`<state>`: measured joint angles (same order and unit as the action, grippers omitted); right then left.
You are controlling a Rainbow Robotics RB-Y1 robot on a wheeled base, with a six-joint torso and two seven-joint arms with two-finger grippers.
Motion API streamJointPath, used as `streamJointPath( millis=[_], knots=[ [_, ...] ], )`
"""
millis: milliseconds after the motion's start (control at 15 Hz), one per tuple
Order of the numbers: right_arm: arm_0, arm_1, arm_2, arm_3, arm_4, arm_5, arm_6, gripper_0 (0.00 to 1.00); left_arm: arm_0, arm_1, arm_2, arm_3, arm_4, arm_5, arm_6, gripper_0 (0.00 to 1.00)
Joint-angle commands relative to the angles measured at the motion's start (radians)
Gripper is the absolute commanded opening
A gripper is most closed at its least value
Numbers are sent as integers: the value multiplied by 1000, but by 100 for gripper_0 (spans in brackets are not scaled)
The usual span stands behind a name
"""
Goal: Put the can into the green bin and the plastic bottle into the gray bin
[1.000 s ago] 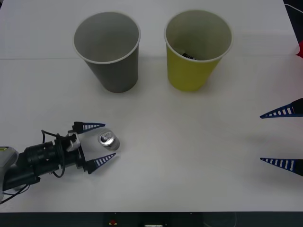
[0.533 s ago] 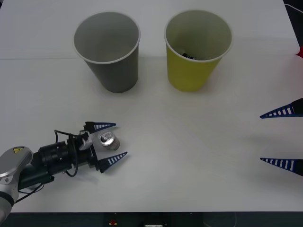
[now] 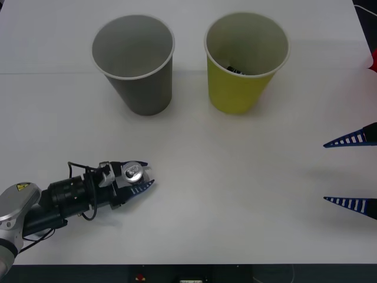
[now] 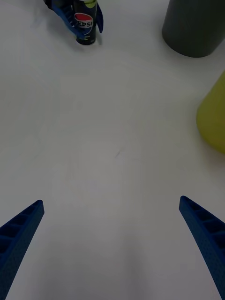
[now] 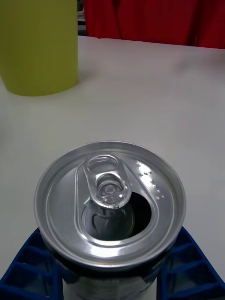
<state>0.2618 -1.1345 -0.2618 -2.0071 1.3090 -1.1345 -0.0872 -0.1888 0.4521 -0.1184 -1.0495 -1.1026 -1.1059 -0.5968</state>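
**Can grasped, not yet binned**

The left gripper [image 3: 136,175] clenches the can [image 3: 133,173] upright on the table [image 3: 235,177], well short of the green bin [image 3: 244,65]. The gray bin [image 3: 136,65] looks empty. The right gripper [image 3: 350,171] waits spread wide at the table's right edge.

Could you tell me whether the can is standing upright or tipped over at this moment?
Upright: the can shows its pull-tab top facing up, standing on the table between the left gripper's closed fingers.

Black cabled left arm [image 3: 65,197]; silver elbow; blue ribbed pincer fingers [image 3: 139,189]
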Motion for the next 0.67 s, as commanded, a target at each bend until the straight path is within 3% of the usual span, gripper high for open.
streamJointPath(
  millis=[67,533,667],
  knots=[
    [0,0,0,0,0,0,0,100,0,0,0,0,0,-5,0,0],
    [0,0,0,0,0,0,0,100,2,7,-1,-21,6,-26,46,0],
    [0,0,0,0,0,0,0,100,5,42,-30,-70,6,-26,129,0]
  ],
)
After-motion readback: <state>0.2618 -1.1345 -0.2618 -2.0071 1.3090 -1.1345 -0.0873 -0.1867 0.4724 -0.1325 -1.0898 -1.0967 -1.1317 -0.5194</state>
